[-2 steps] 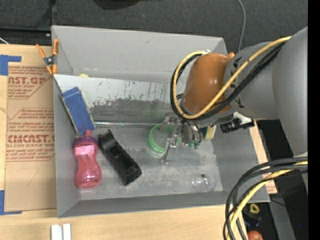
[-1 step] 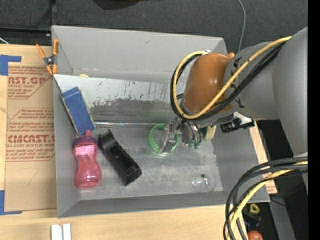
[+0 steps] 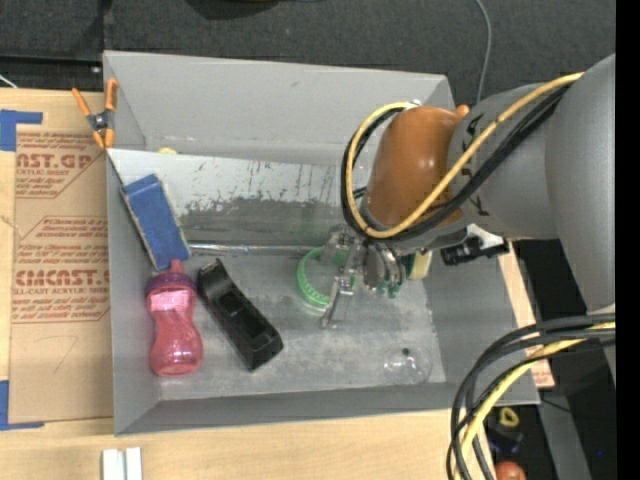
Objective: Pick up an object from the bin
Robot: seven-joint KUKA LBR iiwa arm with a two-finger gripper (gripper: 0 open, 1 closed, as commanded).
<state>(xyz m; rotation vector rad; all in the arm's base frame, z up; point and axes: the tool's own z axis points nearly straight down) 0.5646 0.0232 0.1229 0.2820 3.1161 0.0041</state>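
Inside a grey metal bin (image 3: 280,108), the robot's grey arm (image 3: 560,168), capped with an orange cover (image 3: 420,163), reaches in from the right. Along the left side lie a blue rectangular block (image 3: 155,218), a pink plastic bottle (image 3: 172,326) and a black oblong stapler-like object (image 3: 238,315). The gripper (image 3: 338,293) is low over the floor at the right edge of a translucent green plastic ring (image 3: 308,274), mid-bin. Whether its grip is loose or closed cannot be told.

grey bin (image 3: 270,98), blue block (image 3: 155,218), translucent pink bottle (image 3: 173,326), black box (image 3: 238,316) — green ring (image 3: 306,280)
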